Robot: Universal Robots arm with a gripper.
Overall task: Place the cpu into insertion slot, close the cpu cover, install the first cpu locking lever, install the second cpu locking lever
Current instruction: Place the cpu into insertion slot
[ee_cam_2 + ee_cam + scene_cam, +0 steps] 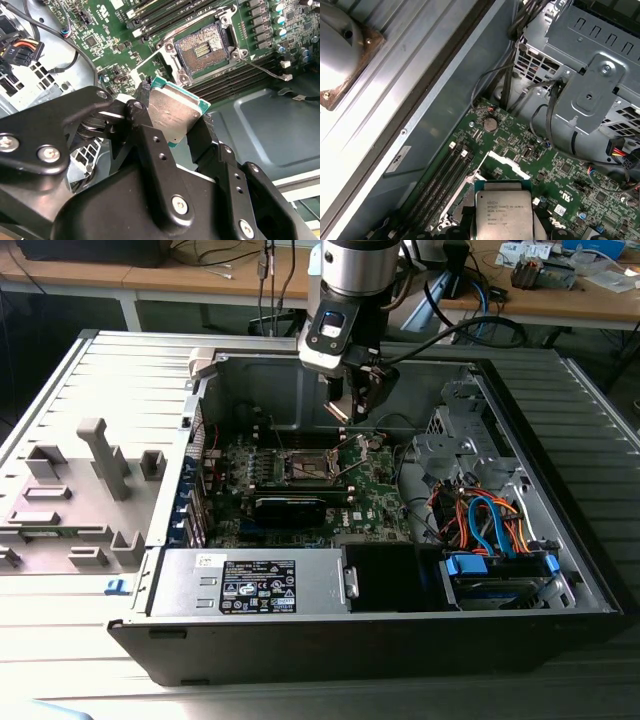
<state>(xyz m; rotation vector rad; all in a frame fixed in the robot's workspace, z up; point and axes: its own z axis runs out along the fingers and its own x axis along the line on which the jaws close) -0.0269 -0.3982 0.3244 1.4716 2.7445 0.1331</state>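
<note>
Silvery square cpu [174, 112], tilted in the hand [172, 125], apart from the uncovered dark-centred insertion slot [202, 47].

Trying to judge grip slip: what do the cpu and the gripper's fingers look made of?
The cpu: silvery metal lid, dull brushed sheen, green board rim. Fingers of the gripper holding it: matte black, screwed; coated metal or hard plastic, unclear.
</note>
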